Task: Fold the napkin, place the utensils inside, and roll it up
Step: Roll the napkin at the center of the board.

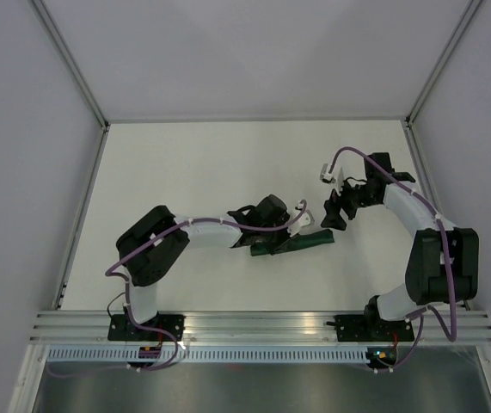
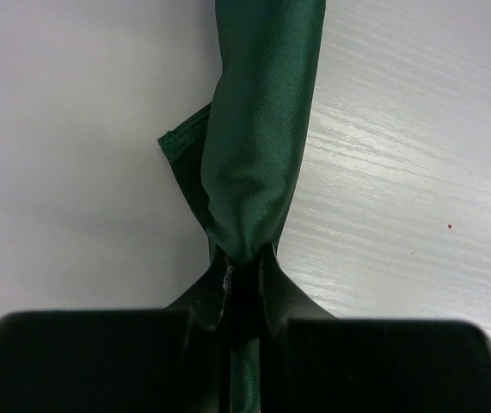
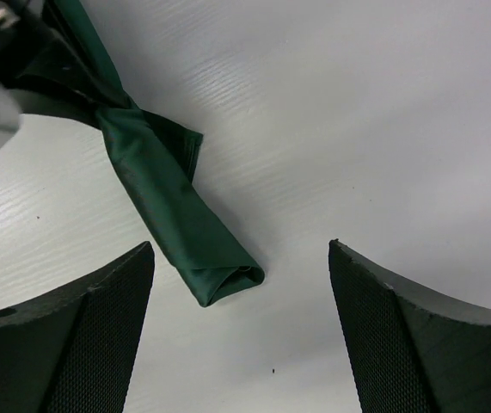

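**Left fingers pinched on rolled napkin, right fingers spread wide**

Left wrist view: my left gripper (image 2: pixel 245 297) fills the bottom of the frame. Its jaws are closed to a narrow slit with dark green cloth squeezed between them. That cloth is the napkin (image 2: pixel 258 129), rolled into a long narrow tube that runs straight away from the fingers and out of the top of the frame. A hemmed corner (image 2: pixel 181 146) sticks out of the roll on one side. The roll lies on the white table (image 2: pixel 417 172).

Right wrist view: my right gripper (image 3: pixel 238 258) has its jaws far apart and holds nothing. The free end of the roll lies on the table between the two pads (image 3: pixel 99 335), touching neither. This end is open, and layered folds show inside. What the roll holds, if anything, I cannot tell.

Top view: the napkin lies about mid-table, slanted, with my left wrist over one end. My right gripper sits near the other end, probably just above it, though the view is too small to be sure.
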### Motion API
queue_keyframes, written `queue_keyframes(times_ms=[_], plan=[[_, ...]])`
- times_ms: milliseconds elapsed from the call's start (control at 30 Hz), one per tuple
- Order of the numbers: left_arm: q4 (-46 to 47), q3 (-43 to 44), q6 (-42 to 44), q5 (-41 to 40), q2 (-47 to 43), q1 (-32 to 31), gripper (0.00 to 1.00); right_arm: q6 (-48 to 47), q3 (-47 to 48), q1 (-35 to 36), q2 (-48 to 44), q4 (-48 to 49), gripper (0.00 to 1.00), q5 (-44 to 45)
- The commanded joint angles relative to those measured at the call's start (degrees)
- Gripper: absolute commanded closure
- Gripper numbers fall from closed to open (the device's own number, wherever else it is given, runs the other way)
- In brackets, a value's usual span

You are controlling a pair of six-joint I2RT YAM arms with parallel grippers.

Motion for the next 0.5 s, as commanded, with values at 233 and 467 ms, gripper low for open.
queue_keyframes(times_ms=[233,467], plan=[[-17.34,7.21,-2.52,14.97,10.06,4.88,0.92,-4.36,-10.24,-0.18,-12.92,8.02,0.14,-5.83],[-23.32,12.84,-2.26,21.47,15.08,6.99,0.92,-5.34,-20.09,6.58,-20.38,16.27,0.14,3.72]])
